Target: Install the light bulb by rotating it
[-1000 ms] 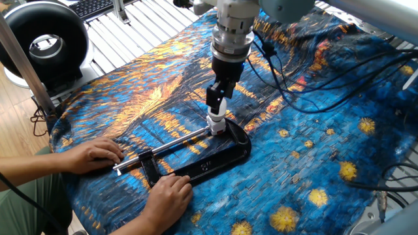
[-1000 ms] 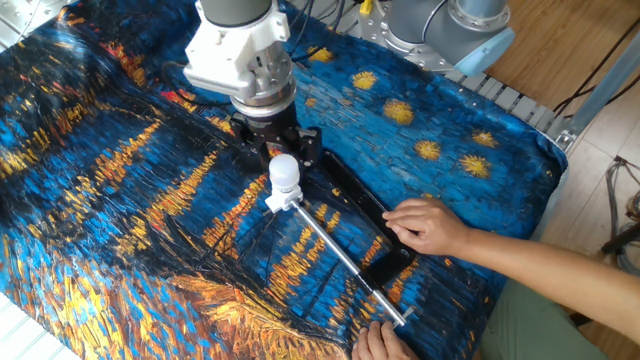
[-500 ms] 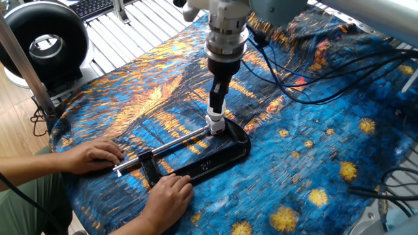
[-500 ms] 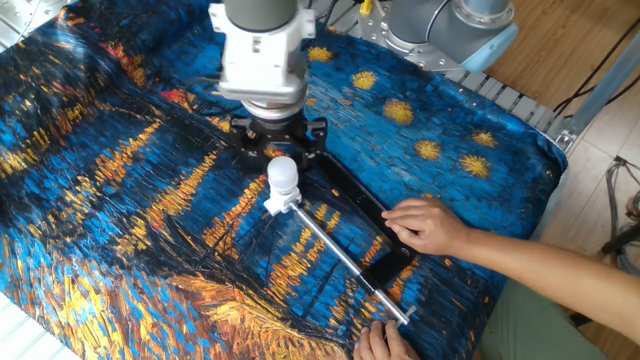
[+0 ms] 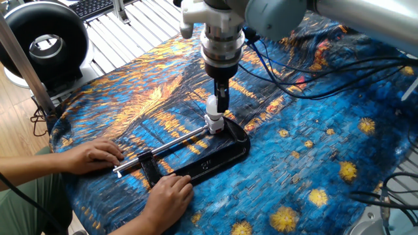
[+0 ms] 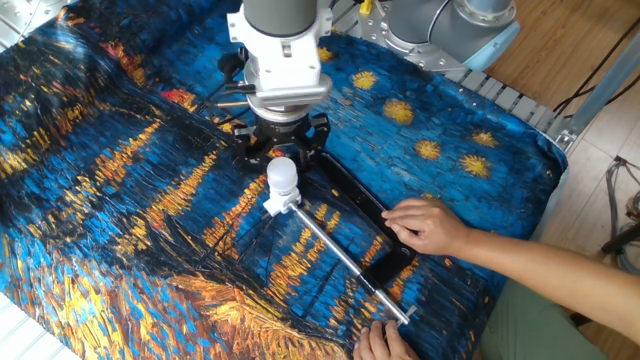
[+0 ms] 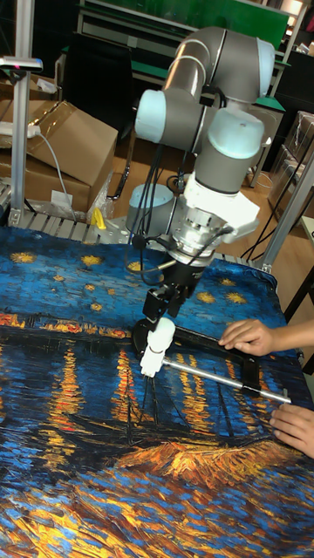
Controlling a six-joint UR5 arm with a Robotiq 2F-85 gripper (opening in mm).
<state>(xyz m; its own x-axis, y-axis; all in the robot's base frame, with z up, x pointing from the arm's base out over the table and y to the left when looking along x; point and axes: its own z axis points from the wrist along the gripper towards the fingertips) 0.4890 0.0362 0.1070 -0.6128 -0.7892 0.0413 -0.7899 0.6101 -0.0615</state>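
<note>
A robot lab or workshop, big grey robot arm (image 7: 205,96), cardboard boxes (image 7: 65,144), metal frame posts (image 7: 19,105), loose black cables (image 5: 326,62), bench under a painted cloth (image 6: 110,200)

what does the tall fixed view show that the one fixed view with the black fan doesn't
Only the tall view shows the arm's grey elbow joints, cardboard boxes and a green board behind the table. Of the two, only the fan view shows the black ring fan, a keyboard and the person's green trousers. Both show the pincer at the light bulb, the black clamp with its steel rod, two hands and the painted blue cloth.
</note>
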